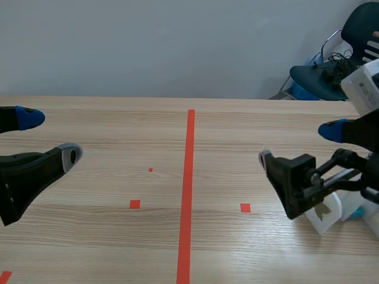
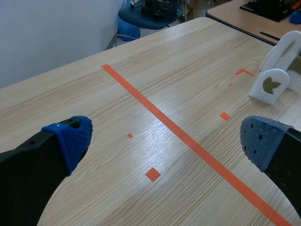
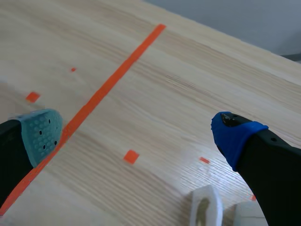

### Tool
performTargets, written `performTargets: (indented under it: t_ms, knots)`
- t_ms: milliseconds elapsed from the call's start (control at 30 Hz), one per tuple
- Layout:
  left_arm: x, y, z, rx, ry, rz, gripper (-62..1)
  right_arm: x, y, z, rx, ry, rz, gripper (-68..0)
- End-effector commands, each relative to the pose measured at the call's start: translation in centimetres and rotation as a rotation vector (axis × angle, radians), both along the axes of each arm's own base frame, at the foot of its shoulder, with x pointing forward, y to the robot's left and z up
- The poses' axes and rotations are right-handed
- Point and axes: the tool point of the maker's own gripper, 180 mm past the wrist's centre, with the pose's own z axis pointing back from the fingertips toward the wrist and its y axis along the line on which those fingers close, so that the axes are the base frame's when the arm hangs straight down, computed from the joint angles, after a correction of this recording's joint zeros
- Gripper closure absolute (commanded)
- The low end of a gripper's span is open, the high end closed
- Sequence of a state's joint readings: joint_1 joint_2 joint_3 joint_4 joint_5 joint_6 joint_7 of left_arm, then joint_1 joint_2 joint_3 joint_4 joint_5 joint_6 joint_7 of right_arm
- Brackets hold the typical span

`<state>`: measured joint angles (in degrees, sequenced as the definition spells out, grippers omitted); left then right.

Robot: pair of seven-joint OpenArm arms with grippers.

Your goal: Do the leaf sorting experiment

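My left gripper (image 1: 50, 136) hangs open over the table's left side, with nothing between its fingers (image 2: 68, 139). My right gripper (image 1: 296, 148) is open too, above the right side. Behind and under the right arm stands a white card holder with a leaf shape on it (image 1: 324, 212). In the left wrist view that white leaf card (image 2: 269, 85) stands far ahead of the gripper, with a second white piece (image 2: 287, 49) behind it. The right wrist view shows a white card (image 3: 206, 209) at its bottom edge, not between the fingers.
A long orange-red tape line (image 1: 188, 189) runs down the table's middle. A dark chair (image 1: 337, 65) with cables stands beyond the table's far right corner. Another table (image 2: 254, 19) shows far off in the left wrist view.
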<state>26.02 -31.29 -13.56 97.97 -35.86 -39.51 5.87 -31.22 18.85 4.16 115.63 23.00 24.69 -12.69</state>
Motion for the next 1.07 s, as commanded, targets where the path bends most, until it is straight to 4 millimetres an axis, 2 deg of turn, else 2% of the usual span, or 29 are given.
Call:
performTargets:
  t_ms: [0, 67, 200, 467, 1033]
  knots:
    - [0.2, 0.0, 0.6, -0.014, -0.016, 0.001, -62.3, -0.3, 0.2, 2.6, -0.020, -0.071, 0.022, -67.9]
    - [0.2, 0.1, 0.4, -0.008, -0.010, 0.001, -62.3, -1.2, 0.6, 3.3, -0.040, -0.080, 0.037, -67.9]
    - [-0.1, 0.0, -0.3, 0.013, 0.019, -0.004, -62.3, -2.2, 0.9, 3.1, -0.054, -0.068, 0.069, -67.9]
    - [-0.9, 0.0, -1.2, 0.021, 0.060, -0.010, -62.3, -2.0, 1.1, 3.8, -0.015, -0.096, 0.068, -67.9]
    - [-0.9, 0.0, -1.3, 0.021, 0.061, -0.009, -62.3, -2.1, 1.1, 3.8, -0.017, -0.095, 0.068, -67.9]
